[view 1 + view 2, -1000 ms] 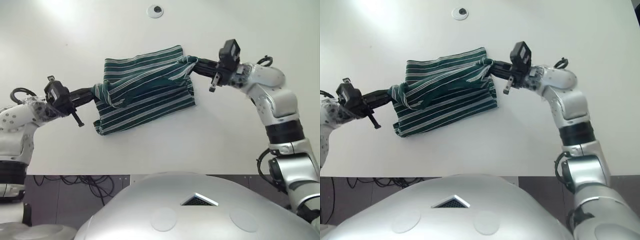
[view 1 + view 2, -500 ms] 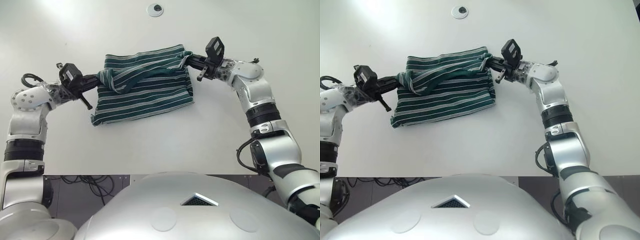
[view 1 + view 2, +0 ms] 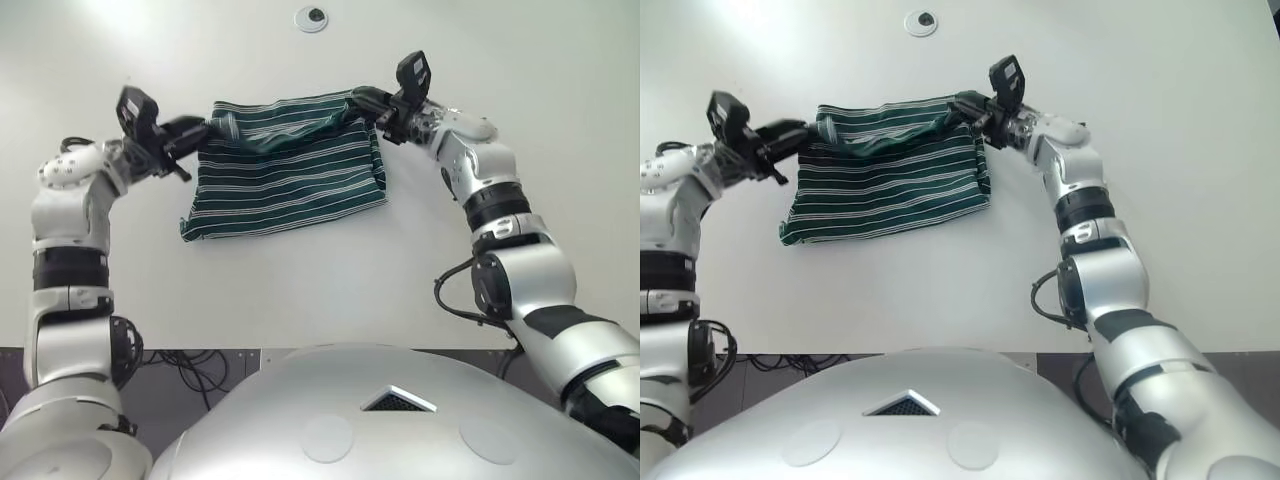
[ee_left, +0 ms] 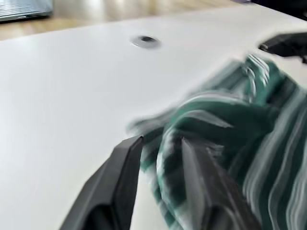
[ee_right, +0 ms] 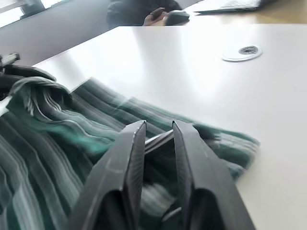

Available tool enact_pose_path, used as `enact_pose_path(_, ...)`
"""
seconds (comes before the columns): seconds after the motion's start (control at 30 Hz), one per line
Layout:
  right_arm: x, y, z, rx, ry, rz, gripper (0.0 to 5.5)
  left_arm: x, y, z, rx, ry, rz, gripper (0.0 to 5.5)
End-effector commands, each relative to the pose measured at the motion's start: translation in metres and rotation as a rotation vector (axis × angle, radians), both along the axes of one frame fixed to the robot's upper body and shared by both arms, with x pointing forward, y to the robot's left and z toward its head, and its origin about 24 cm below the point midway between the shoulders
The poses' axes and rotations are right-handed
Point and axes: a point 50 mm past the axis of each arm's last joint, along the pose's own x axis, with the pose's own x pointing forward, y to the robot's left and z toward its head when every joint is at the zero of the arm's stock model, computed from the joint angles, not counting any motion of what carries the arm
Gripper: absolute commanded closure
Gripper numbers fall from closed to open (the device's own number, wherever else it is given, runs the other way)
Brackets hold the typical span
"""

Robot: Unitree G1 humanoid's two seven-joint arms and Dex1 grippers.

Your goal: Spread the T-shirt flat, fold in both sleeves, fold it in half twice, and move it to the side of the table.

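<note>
The dark green T-shirt (image 3: 285,170) with white stripes lies folded into a rough rectangle on the white table (image 3: 320,270), in the middle toward the far side. My left gripper (image 3: 205,130) is shut on the folded edge at the shirt's far left corner. My right gripper (image 3: 360,100) is shut on the same edge at the far right corner. That edge sags loosely between the two grippers over the shirt's far side. In the wrist views the striped cloth (image 4: 216,124) bunches between the fingers (image 5: 132,158).
A round grommet (image 3: 311,19) is set into the table beyond the shirt. Bare tabletop lies on both sides of the shirt and toward me. A person's hand (image 5: 156,14) rests at a desk beyond the table.
Both grippers have carried the gripped edge away from me across the shirt, from its middle to its far side. The shirt now lies folded flatter and shorter.
</note>
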Motion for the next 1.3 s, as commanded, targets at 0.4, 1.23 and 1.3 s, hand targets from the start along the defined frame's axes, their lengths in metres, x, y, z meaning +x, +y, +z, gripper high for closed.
enact_pose_path(0.4,0.002,-0.007,0.017,-0.13,-0.311,0.084,4.5,0.023,0.028,0.003,0.007,-0.124,0.267,3.95)
enact_pose_path(1.23,-0.142,0.011,-0.016,-0.496,-0.636,1.036,4.5,-0.005,-0.036,-0.001,1.795,-1.106,-1.204,3.95)
enact_pose_path(1.3,-0.154,0.037,-0.006,-0.372,-0.679,1.024,4.5,0.005,-0.067,0.008,1.798,-1.408,-1.286,3.95)
